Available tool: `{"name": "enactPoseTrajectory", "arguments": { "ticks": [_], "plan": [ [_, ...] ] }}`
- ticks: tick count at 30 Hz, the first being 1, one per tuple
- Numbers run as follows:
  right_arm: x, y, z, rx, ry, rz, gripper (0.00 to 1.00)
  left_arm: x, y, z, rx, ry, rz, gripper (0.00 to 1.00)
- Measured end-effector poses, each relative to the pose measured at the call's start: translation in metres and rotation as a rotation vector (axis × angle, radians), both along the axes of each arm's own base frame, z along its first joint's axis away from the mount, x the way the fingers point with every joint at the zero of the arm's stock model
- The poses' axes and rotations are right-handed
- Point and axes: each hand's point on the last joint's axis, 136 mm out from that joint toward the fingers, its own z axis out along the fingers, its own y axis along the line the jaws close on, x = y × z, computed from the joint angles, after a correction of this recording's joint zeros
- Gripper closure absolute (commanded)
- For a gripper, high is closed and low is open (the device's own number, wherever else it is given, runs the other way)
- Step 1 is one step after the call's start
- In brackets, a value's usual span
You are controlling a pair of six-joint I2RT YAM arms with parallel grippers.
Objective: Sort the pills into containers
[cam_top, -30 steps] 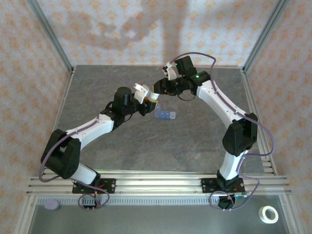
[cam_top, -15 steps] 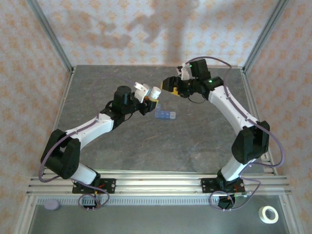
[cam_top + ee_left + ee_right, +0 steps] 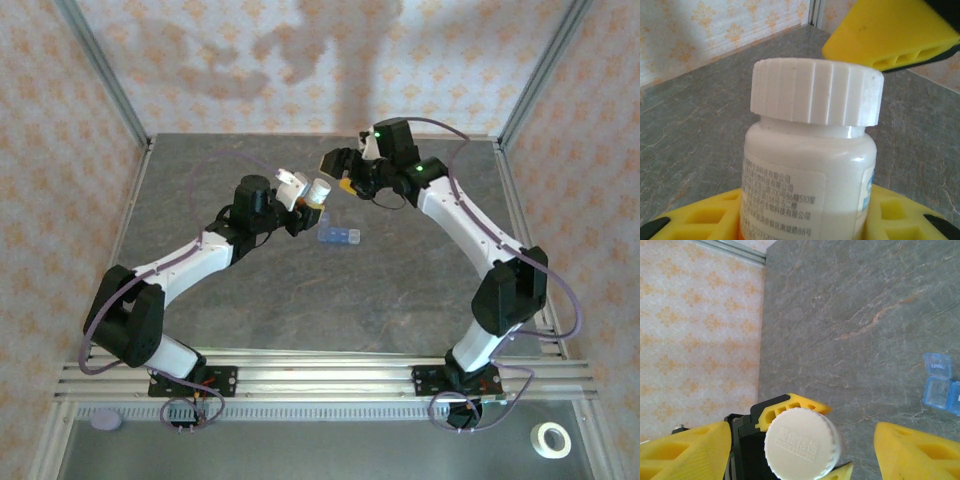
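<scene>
My left gripper [image 3: 308, 200] is shut on a small white pill bottle [image 3: 810, 165] and holds it off the table, its ribbed white cap [image 3: 817, 90] on. In the right wrist view the cap [image 3: 802, 442] faces the camera between my right gripper's wide-apart yellow fingers [image 3: 685, 450]. My right gripper [image 3: 338, 168] is open, just beyond the cap and apart from it. The translucent blue containers strip [image 3: 338, 237] lies on the grey table, right of the bottle; its end compartments are at the right edge [image 3: 939, 382]. No loose pills can be seen.
Patterned walls and metal frame posts [image 3: 105, 70] close in the table on three sides. A tape roll [image 3: 549, 440] and a purple disc [image 3: 106, 421] lie on the lower shelf in front of the arm bases.
My right gripper left the bottle's cap, drew back to the right, then swung up and left again, open. The left gripper still holds the capped bottle in place.
</scene>
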Motion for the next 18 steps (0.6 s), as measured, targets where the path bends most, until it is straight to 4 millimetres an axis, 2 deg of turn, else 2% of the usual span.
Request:
{"name": "enactPoseTrajectory", "arguments": {
  "ticks": [5, 18],
  "plan": [
    [-0.004, 0.009, -0.005, -0.004, 0.013, 0.019, 0.29, 0.0, 0.0, 0.001, -0.001, -0.002, 0.0, 1.0],
    [-0.01, 0.016, -0.005, -0.005, 0.01, 0.041, 0.33, 0.0, 0.0, 0.001, -0.002, -0.003, 0.0, 1.0]
  ]
}}
